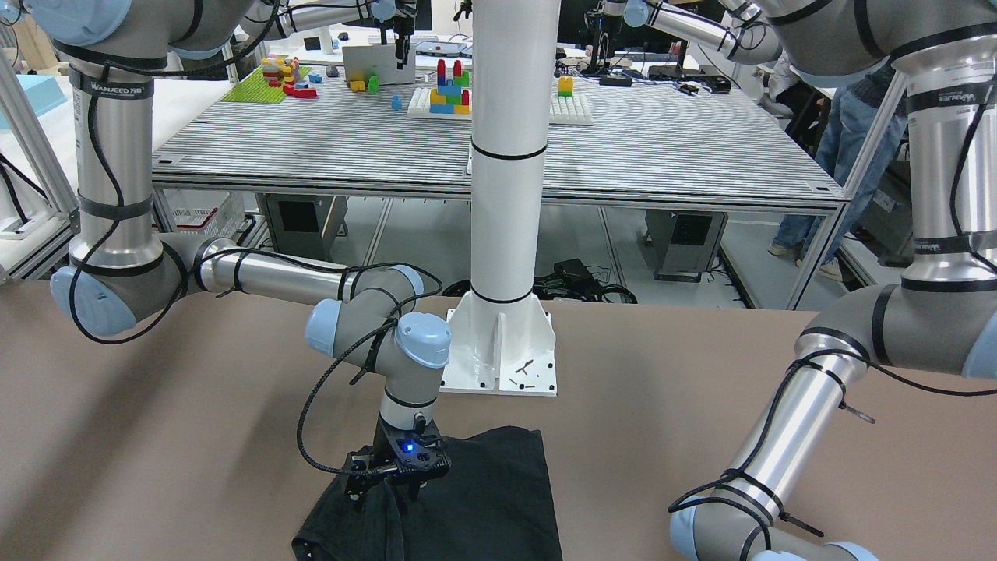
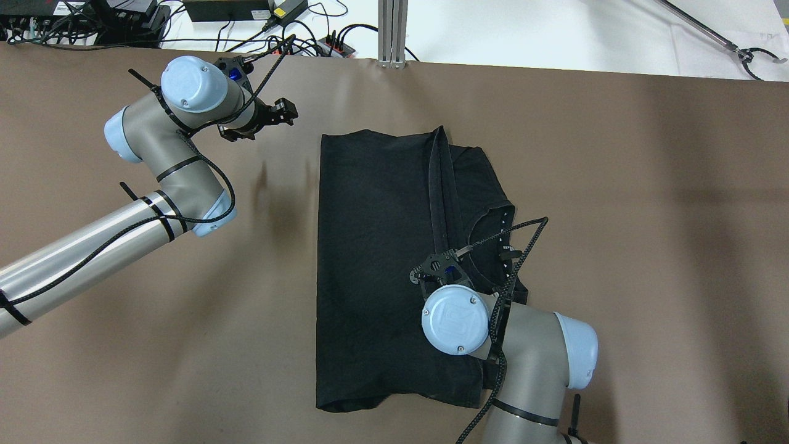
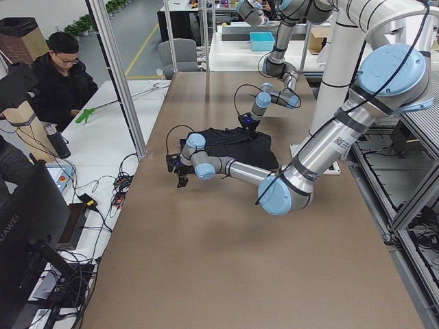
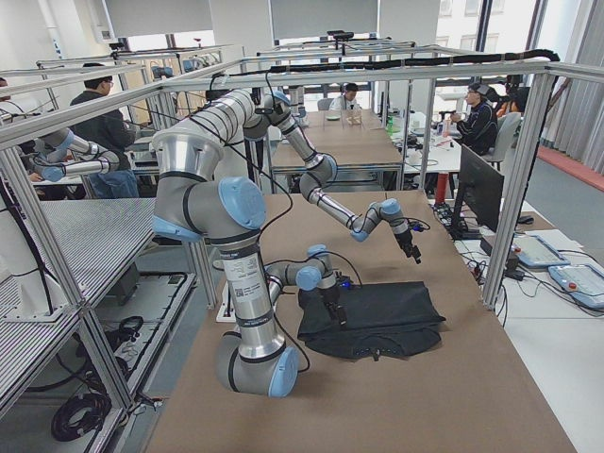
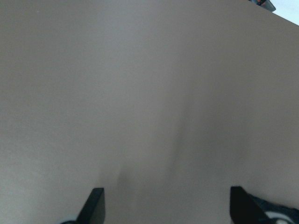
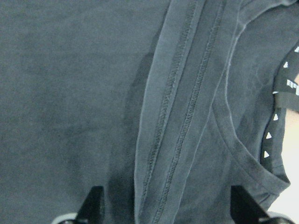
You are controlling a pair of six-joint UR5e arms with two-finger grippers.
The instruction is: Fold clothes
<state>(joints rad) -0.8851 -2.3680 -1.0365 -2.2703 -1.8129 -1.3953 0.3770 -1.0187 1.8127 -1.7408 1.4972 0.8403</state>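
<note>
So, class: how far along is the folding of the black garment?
Done: one side of the black garment is folded in, its hemmed edge lying down the middle. In hand: the right gripper hangs open over that hem, holding nothing. The left gripper is open over bare table. Left: the remaining folds.

Both the left arm (image 2: 92, 240) and right arm (image 2: 530, 357): silver tubes, grey joints, pale-blue round caps. A black braided cable (image 2: 524, 254) runs along each, held by black ties. The cap (image 2: 455, 319) behind the right gripper (image 1: 387, 495) has three screws; blue LED (image 1: 406, 446) just above that gripper. Upper-arm black band (image 1: 117, 87) lettered white.
</note>
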